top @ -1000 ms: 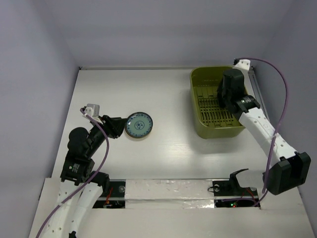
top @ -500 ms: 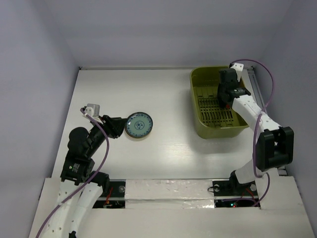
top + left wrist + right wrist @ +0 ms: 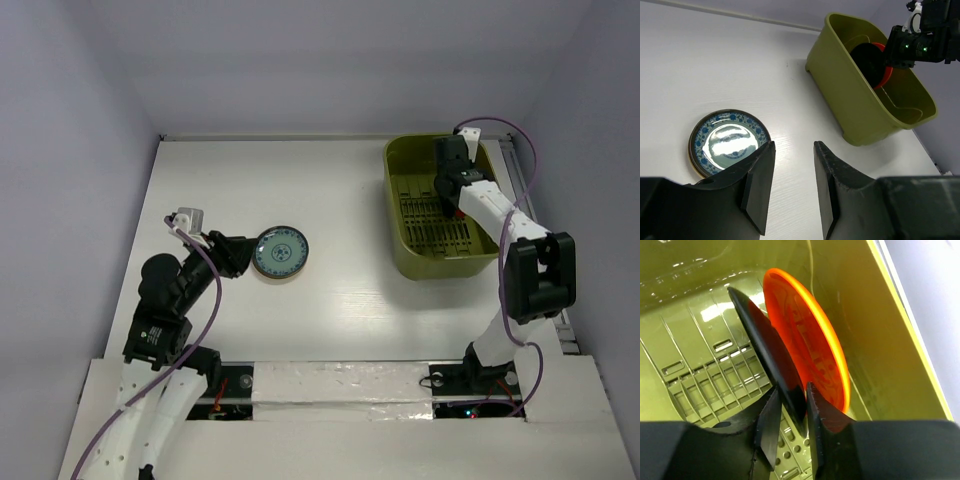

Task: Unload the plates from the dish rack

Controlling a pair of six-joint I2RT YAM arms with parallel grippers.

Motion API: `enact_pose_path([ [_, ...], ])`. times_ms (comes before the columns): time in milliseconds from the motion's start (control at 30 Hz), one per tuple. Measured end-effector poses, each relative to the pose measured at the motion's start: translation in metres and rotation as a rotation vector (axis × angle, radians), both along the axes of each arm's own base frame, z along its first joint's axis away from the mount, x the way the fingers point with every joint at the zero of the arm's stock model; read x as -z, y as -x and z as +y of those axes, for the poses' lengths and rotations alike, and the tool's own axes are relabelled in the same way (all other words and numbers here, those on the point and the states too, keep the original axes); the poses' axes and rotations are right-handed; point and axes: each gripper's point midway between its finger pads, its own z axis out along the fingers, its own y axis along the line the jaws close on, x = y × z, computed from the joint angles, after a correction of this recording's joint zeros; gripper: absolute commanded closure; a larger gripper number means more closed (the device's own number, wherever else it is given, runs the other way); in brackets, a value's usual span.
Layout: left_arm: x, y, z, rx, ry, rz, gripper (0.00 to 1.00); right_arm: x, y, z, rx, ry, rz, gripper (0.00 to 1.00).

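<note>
Black plate (image 3: 767,347): stands on edge in the dish rack (image 3: 392,190), leaning, its lower rim down at the ribbed, slotted bottom.
Orange-red plate (image 3: 810,345): also on edge, just behind the black plate and leaning the same way. It sits between the black plate and the rack's side wall. Contact between the two plates cannot be told.
Right pincer (image 3: 792,388): reaches down inside the rack and is closed on the upper rim of the black plate, one finger against each face.
Dish rack: olive-green tub at the far right of the desk (image 3: 340,200). From the left wrist view only these two plates show in it, near one end.
Patterned plate (image 3: 281,252): lies flat on the desk left of centre, well apart from the rack. It has a blue-green pattern, a shiny middle and a brownish rim.
Left pincer (image 3: 794,145): low over the desk just beside the patterned plate, on its near-left side in the top view. Its fingers are parted with nothing between them and are not touching the plate.
Right arm: stretched from its base at the near edge up to the rack.
</note>
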Motion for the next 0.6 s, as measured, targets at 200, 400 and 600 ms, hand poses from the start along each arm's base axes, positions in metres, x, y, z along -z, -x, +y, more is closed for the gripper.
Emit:
enact_pose_path([
  [200,0.001,-0.001,0.000,0.000,-0.001,0.003,0.66,-0.004,0.001,-0.003,0.003,0.024,0.006,0.82],
  [400,0.001,-0.001,0.000,0.000,-0.001,0.003,0.66,-0.015,0.005,-0.006,0.002,0.031,-0.007,0.91],
  [600,0.001,-0.001,0.000,0.000,-0.001,0.004,0.66,-0.040,0.013,0.000,-0.015,0.034,-0.054,0.95],
])
